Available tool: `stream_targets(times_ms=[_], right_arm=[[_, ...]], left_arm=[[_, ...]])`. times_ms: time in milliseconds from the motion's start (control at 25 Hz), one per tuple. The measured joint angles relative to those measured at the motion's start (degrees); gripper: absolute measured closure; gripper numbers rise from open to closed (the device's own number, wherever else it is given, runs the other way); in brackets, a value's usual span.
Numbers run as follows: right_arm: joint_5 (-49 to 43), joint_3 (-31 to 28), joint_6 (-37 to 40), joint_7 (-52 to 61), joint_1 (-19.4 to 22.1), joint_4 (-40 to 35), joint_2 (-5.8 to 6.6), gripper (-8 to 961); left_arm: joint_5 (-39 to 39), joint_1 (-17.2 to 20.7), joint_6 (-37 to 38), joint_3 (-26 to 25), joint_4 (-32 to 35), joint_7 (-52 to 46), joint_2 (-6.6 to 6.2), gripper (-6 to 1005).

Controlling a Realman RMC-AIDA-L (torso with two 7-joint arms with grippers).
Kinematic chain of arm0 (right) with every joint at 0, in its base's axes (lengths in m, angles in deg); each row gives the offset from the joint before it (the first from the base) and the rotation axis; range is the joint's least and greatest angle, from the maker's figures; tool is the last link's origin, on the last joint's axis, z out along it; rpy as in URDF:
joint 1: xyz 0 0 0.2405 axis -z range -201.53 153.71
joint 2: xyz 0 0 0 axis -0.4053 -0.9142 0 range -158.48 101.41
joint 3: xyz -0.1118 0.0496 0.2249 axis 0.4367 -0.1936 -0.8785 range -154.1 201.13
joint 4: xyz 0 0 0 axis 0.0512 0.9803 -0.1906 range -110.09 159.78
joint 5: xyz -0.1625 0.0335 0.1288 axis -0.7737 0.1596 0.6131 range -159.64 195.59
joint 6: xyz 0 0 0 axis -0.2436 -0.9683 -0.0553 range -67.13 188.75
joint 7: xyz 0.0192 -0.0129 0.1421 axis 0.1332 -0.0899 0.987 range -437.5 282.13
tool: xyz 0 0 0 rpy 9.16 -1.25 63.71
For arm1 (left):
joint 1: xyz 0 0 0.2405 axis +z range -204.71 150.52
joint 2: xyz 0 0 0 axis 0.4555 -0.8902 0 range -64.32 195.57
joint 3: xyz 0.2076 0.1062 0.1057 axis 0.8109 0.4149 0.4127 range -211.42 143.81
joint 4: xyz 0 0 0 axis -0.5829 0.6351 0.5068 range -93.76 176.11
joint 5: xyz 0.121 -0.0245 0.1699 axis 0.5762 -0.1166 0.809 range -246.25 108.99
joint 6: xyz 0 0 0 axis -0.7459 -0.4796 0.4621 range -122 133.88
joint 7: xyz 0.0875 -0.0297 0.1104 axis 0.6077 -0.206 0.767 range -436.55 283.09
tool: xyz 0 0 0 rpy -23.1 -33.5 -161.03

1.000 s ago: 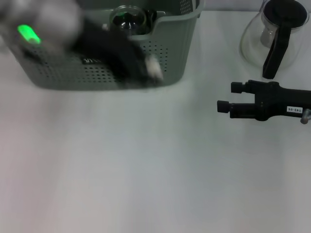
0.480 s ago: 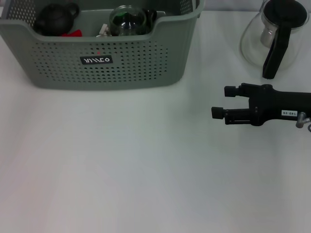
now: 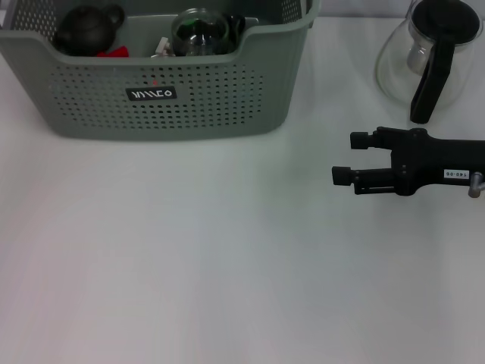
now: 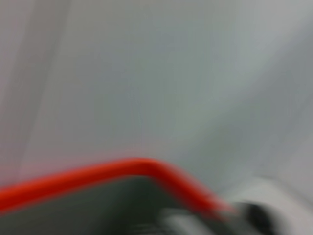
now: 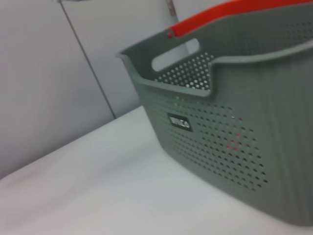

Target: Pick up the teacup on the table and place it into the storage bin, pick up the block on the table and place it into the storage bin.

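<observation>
The grey-green storage bin (image 3: 197, 98) stands at the table's far left, and its perforated wall (image 5: 220, 137) takes up the right half of the right wrist view. Inside it lie a dark round vessel (image 3: 85, 29), a red block (image 3: 114, 51) and a clear glass vessel (image 3: 200, 32). I cannot tell which vessel is the teacup. My right gripper (image 3: 348, 157) hovers open and empty over the table at the right, well apart from the bin. My left gripper is out of the head view, and its wrist view shows mostly a blurred pale surface, with the bin's red handle below.
A clear glass pot with a black handle (image 3: 430, 57) stands at the far right, just behind my right gripper. A small white object (image 3: 161, 47) lies in the bin between the block and the glass vessel.
The left arm, blurred over the bin's front one second ago, has left the head view. The right gripper has shifted slightly toward the near side.
</observation>
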Motion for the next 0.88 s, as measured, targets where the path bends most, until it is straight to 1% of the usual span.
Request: stream_targets(times_ms=[80,120,160,200,240,320,400,520,600,720,800,880], right_arm=[[0.0,-0.04,0.69,-0.07,0.02,0.0,0.1,56],[0.0,-0.06,0.97,-0.28,0.06,0.0,0.19,56],[0.0,-0.06,1.13,-0.46,0.1,0.0,0.24,56],[0.0,-0.07,1.5,-0.89,0.14,0.0,0.28,56],[0.01,-0.08,1.8,-1.32,0.16,0.0,0.31,56],[0.01,-0.09,2.7,-2.79,0.18,0.03,0.33,56],[0.02,-0.09,3.4,-4.39,0.12,0.22,0.3,56],[0.03,0.2,3.86,-6.76,-0.39,0.36,-0.25,57],[0.01,0.97,3.85,-8.34,-1.06,0.44,-0.9,57],[-0.93,1.84,3.05,-10.34,-2.19,0.59,-2.04,57],[-2.33,1.93,2.12,-11.27,-2.91,0.56,-2.98,57],[-4.09,2.13,0.72,-11.8,-3.69,0.51,-3.91,57]], left_arm=[[-7.57,2.39,9.6,-0.41,2.07,4.66,1.06,98],[-11.41,3.85,15.41,-0.25,2.83,8.05,2.02,64],[-12.57,4.55,18.2,-0.22,3.1,10.36,2.64,61],[-13.67,5.46,21.89,-0.11,3.28,13.42,3.55,58],[-13.59,6.47,24.32,0.12,3.21,16.43,4.54,56],[-12.36,8.67,26.54,1.35,2.43,22.02,6.08,50],[-10.95,10.53,25.74,3.33,0.47,25.79,6.83,44],[-8.4,12.67,22.86,6.25,-5.71,32.18,7.4,36],[-6.92,13.07,20.2,6.52,-9.2,34.77,7.42,36],[-5.7,13.32,15.22,6.67,-14.8,38.13,6.88,36],[-5.34,13.4,13.07,6.9,-17.4,39.74,6.56,36],[-4.8,13.4,11.03,7.11,-19.14,40.79,6.54,36]])
